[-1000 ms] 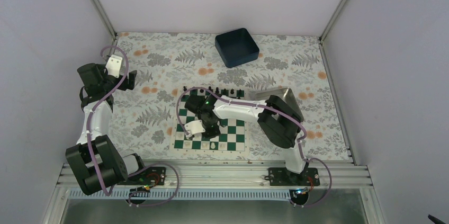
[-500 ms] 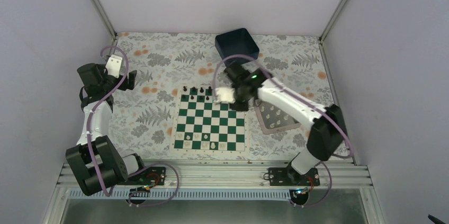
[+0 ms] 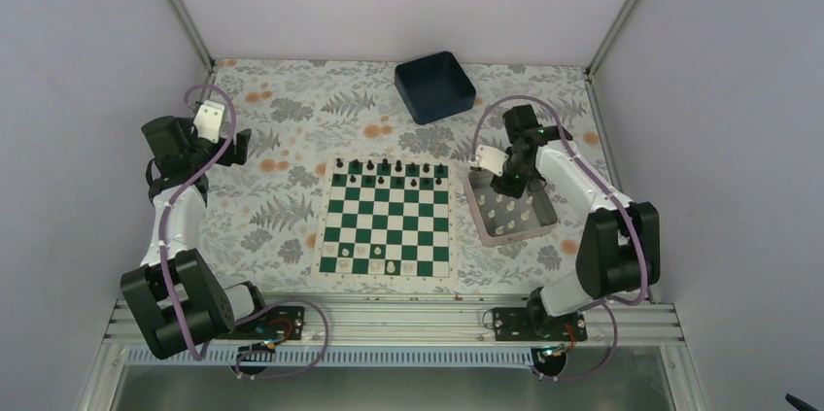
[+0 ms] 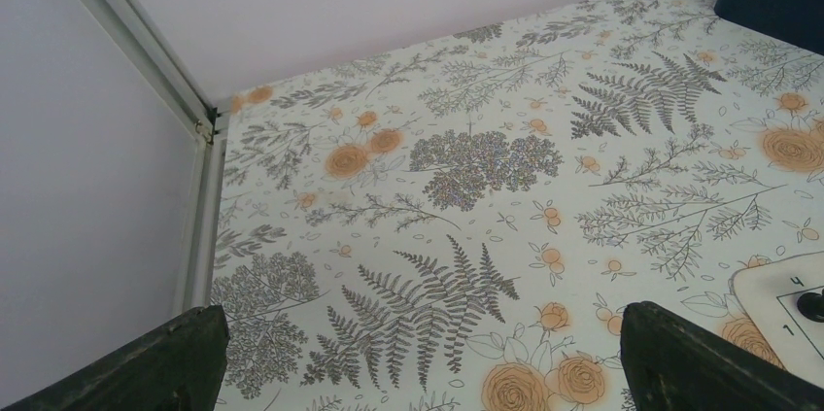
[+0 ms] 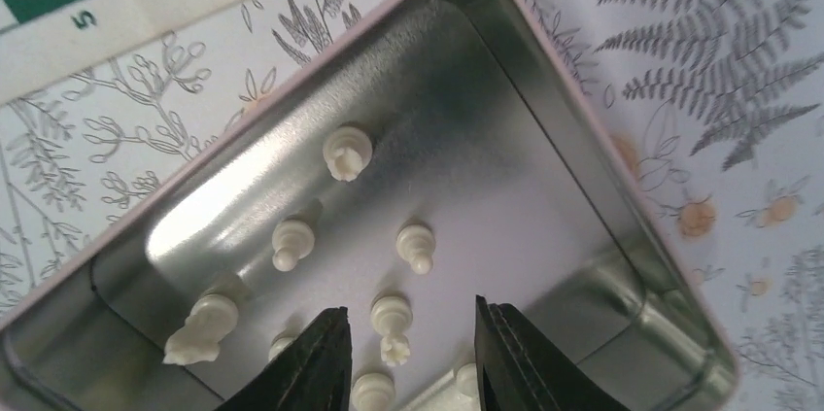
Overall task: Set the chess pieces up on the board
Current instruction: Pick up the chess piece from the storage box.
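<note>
Having left the board, the right gripper is now hovering over the silver tray right of centre, jaws apart and empty above the white chess pieces lying inside, readying another pick

Pale desk printed with grey ferns and orange blossoms, board checked dark green and white inside a cream border, cream chess pieces in the silver tray at right, black pieces on the board's far row, navy bin beyond.
</note>
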Robot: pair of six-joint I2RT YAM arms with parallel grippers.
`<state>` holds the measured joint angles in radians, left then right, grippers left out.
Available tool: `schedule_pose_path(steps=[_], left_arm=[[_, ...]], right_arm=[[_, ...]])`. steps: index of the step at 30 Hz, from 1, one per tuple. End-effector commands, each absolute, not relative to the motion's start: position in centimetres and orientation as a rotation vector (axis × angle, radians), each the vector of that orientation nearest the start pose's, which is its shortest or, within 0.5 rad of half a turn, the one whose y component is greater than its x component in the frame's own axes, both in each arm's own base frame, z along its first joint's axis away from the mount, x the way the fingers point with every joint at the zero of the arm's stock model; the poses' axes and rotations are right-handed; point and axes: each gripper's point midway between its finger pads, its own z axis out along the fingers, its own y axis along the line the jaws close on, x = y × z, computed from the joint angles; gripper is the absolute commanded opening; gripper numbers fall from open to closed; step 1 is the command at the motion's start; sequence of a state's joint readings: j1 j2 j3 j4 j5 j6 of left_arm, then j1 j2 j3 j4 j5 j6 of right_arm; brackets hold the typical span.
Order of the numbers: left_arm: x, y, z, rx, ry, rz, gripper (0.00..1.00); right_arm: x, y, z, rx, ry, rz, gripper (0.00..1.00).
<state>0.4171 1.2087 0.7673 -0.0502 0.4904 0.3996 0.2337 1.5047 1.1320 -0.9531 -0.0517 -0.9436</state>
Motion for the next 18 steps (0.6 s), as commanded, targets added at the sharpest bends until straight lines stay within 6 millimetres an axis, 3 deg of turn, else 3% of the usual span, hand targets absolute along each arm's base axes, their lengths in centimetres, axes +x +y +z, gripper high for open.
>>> schedule_pose_path(steps=[1,8,18], left_arm=[[37.1,7.4,20.9,0.283,1.960,-0.002,1.00],[37.1,7.4,20.7,0.282,1.964,-0.003,1.00],[37.2,7.6,20.6,0.279,1.967,0.002,1.00]], right_arm=[[31.1,7.5,8.7,-1.601,2.387,-0.021,0.35],[31.6,6.1,6.1,-1.582,2.442,-0.022,0.35],[31.3,6.3,4.0,-1.602,2.484,0.046,0.34]])
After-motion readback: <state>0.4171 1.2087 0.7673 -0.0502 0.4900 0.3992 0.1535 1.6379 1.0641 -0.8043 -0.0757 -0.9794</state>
